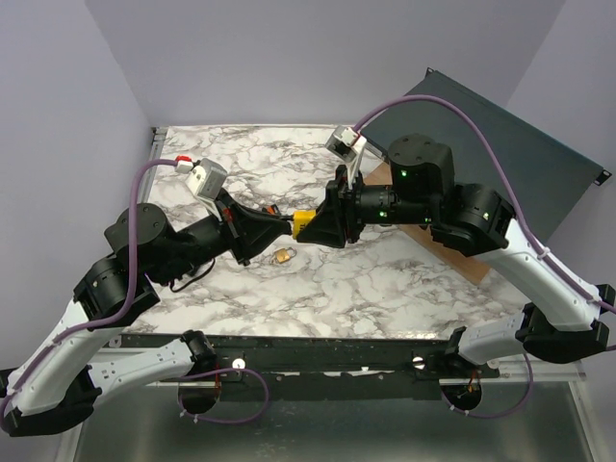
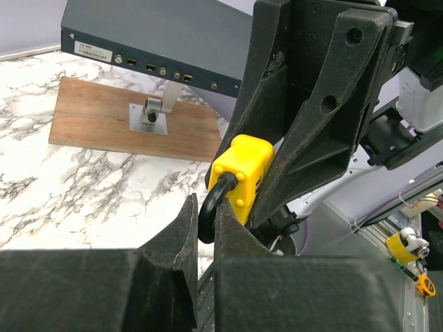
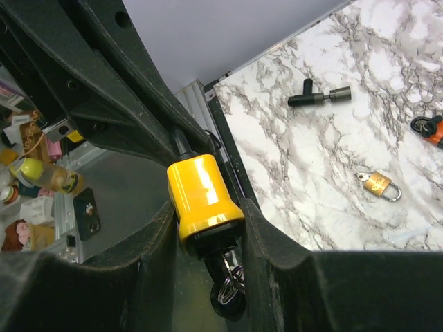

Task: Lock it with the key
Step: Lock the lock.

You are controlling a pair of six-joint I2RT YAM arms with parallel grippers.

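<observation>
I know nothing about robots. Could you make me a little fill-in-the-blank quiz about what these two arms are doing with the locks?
1. The right gripper clamps the body of the large padlock, which is coloured ____.
2. The left gripper is shut on that lock's black, curved ____.
3. The small brass padlock is held by neither arm; it lies on the ____.

Missing words: yellow; shackle; table.

Pale lilac walls (image 1: 58, 106), marble-patterned table (image 1: 385, 289), dark panel (image 1: 520, 144) at the right
</observation>
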